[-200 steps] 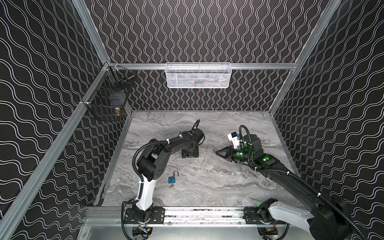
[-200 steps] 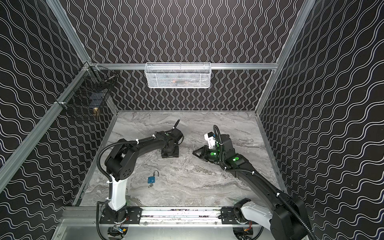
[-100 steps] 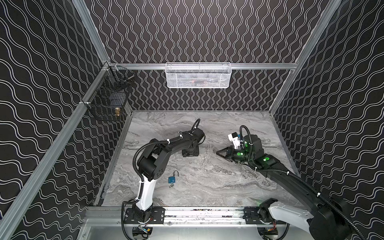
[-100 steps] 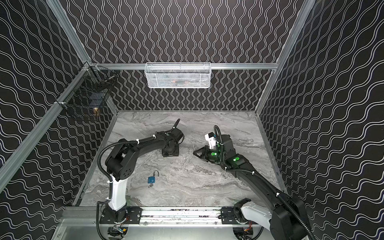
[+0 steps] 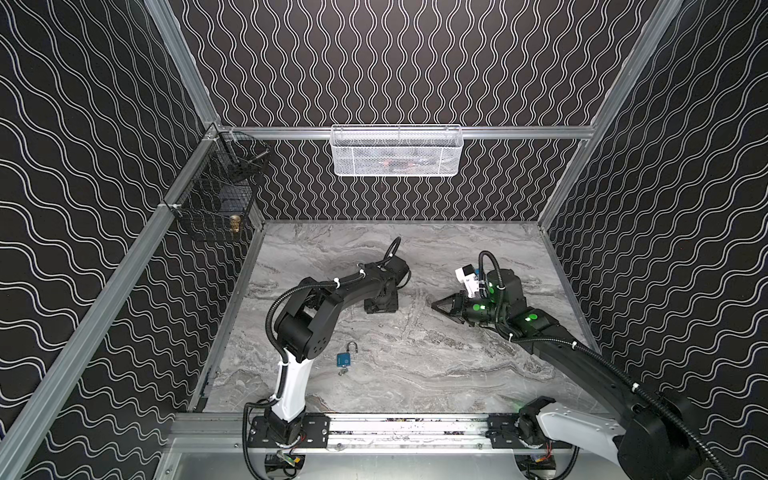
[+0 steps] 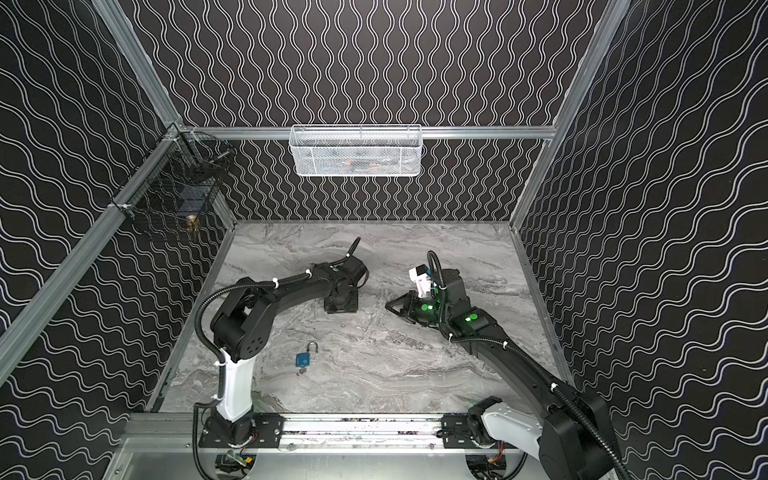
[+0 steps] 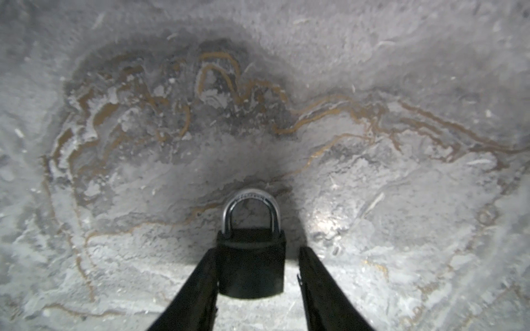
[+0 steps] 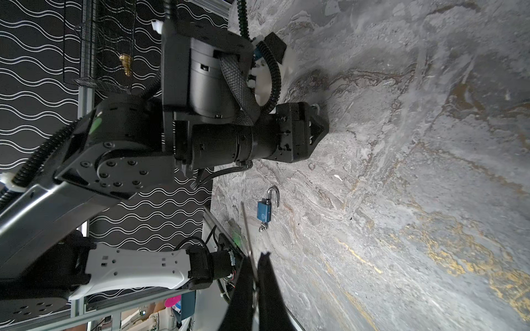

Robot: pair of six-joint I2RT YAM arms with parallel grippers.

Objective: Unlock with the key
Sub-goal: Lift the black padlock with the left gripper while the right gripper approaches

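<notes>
Padlock [image 7: 251,269], flat between part-open jaws of left pincer [image 7: 257,253], gap along one edge, right pincer [image 8: 256,256] clamped on thin key [image 8: 246,226]

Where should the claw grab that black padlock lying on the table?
By the body's two side edges, from straight above: the black padlock lies flat, its shackle sticks out one end, and the left claw straddles the squarish body.

A white mesh basket [image 5: 397,162] hangs from the metal rail [image 5: 519,132] on the back wall. In the left corner, a black wire basket [image 5: 208,216] holds a small brass piece [image 5: 235,222]. Below lies a grey marbled surface [image 5: 415,374], with wavy-striped black walls [image 5: 395,62] all round.
</notes>
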